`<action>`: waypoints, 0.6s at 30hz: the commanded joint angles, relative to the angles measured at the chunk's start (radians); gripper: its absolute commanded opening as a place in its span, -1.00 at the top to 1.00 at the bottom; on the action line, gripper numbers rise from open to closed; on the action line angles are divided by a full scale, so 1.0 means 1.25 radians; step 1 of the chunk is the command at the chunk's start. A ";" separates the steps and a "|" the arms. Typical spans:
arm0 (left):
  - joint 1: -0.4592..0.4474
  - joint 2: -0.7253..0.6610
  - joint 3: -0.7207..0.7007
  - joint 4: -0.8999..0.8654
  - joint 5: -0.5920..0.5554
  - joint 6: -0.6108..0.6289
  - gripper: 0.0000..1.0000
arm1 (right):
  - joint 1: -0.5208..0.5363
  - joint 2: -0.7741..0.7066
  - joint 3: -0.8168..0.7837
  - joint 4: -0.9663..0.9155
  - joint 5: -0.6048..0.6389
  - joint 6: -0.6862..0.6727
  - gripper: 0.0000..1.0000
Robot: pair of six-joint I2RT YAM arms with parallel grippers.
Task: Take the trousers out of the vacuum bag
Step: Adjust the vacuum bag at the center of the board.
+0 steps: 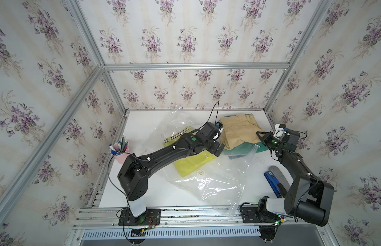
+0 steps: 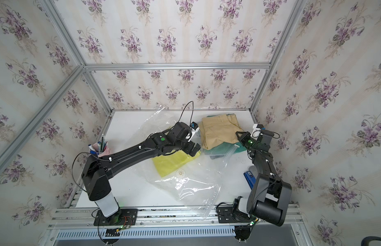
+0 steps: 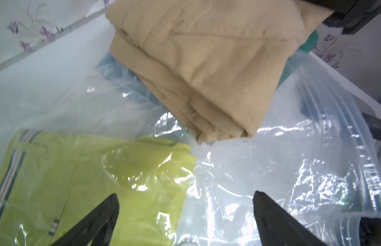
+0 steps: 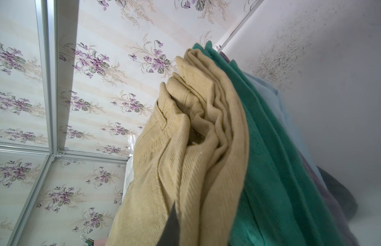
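The clear vacuum bag lies crumpled across the table, with its round white valve facing up. Inside it are the yellow trousers with a striped waistband. My left gripper hovers open well above the bag, over the yellow cloth's edge. At the back right, outside the bag, lies a pile of trousers: khaki trousers on top and teal trousers under them. Light blue, purple and dark grey layers lie below. My right gripper is shut on a fold of the khaki trousers; only one finger shows.
A pink cup of pens stands at the table's left edge by the left arm. A blue flat object lies at the right edge beside the right arm. Aluminium posts and wallpapered walls close in three sides.
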 commanded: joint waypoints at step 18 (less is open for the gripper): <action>0.054 0.076 -0.258 0.012 -0.101 -0.296 -1.00 | -0.003 -0.038 -0.030 -0.007 0.008 -0.017 1.00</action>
